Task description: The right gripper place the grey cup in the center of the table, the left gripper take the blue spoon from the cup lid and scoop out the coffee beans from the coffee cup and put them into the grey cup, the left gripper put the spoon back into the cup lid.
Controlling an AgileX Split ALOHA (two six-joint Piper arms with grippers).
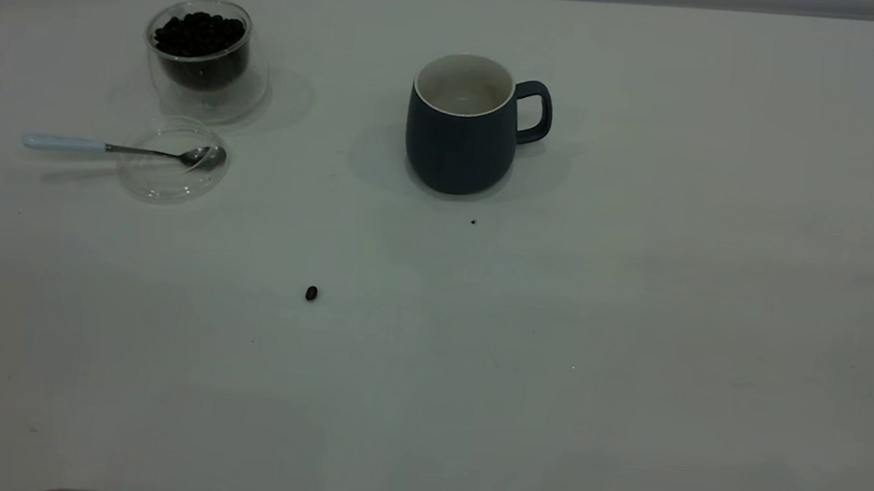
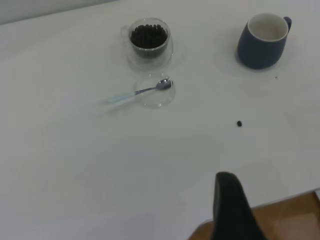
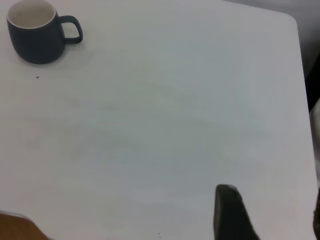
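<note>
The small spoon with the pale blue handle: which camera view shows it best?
The exterior view shows the small steel spoon with the pale blue handle best: its bowl rests in the round clear lid, its handle sticks out sideways. The left wrist view shows it smaller and fainter. The right wrist view does not show it.
</note>
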